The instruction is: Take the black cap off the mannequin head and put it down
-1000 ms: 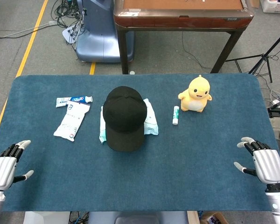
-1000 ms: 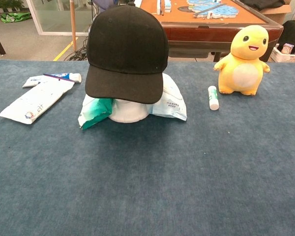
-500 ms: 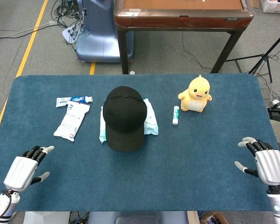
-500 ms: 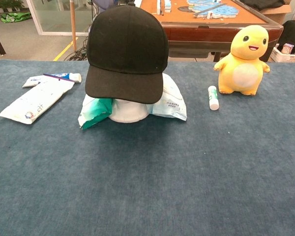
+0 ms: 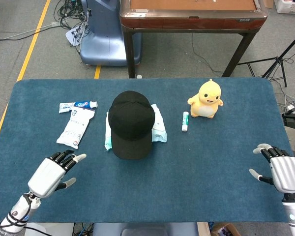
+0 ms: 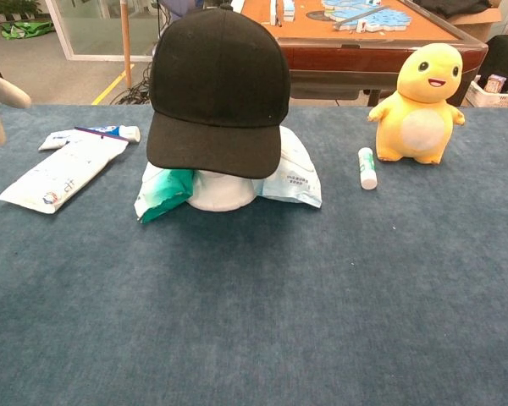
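**Cap still on the mannequin head, both hands raised and empty at the near edge**

The mannequin head (image 6: 223, 191) is almost wholly hidden: from the chest view only a smooth white curve shows under the brim, and from the head view the black cap (image 5: 132, 123) covers it entirely. The cap (image 6: 218, 89) is matte fabric with a rounded crown, a top button and a stiff brim pointing toward the near side. Soft wipe packs (image 6: 295, 173), white and teal, are tucked against the mannequin head on both sides, partly covered by the brim.

The left hand (image 5: 51, 173) hovers over the near left of the blue table (image 5: 196, 172), fingers spread and holding nothing; in the chest view only blurred pale fingertips (image 6: 0, 93) cut in at the left border. The right hand (image 5: 283, 172) sits at the near right edge, fingers apart and empty, its wrist cut off by the frame bottom; the chest view does not show it.

The table cover is short-napped, carpet-like cloth with rounded corners. To the far left lie a flat white pouch (image 5: 75, 128) and a toothpaste tube (image 5: 77, 105), just beside each other. Right of the cap stand a small white stick (image 5: 185, 121) lying flat and a plush yellow toy (image 5: 206, 99), upright. A broad bare stretch of cloth lies between the cap and both hands.
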